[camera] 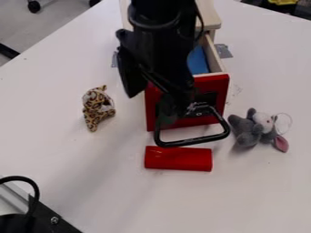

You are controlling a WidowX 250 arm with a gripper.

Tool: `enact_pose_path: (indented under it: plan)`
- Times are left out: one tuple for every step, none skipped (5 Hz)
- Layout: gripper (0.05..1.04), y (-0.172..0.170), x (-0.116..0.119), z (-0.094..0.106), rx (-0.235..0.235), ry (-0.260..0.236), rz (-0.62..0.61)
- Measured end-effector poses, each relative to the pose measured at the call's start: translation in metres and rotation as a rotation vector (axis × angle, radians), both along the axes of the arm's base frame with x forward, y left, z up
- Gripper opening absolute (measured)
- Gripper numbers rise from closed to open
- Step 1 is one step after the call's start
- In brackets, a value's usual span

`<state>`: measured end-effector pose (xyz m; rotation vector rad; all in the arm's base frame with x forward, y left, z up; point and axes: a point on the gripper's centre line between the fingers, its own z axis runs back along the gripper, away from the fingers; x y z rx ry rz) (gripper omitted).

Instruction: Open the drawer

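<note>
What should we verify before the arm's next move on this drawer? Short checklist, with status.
1. Drawer out of the cabinet: ok, side wall and blue interior visible behind the red front.
2. Drawer at full travel: cannot tell.
3. Claw engaged with the black handle: cannot tell; it is at the front, by the handle, but contact is unclear.
4. Path ahead of the handle free: not ok, red block lies right in front.
5. Leopard-print toy out of the drawer's line: ok, off to one side.
6. Grey plush clear of handle: cannot tell, very close.
</note>
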<state>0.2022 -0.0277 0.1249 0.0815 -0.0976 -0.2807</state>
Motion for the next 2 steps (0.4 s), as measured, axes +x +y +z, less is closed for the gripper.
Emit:
enact_pose_path:
  plan:
    - [0.997,0.0024,-0.0042,-0.0083,-0.051,0.021,0.009]
    - [0.997,0.0039,-0.0037,-0.0086,-0.057,0.019,0.014]
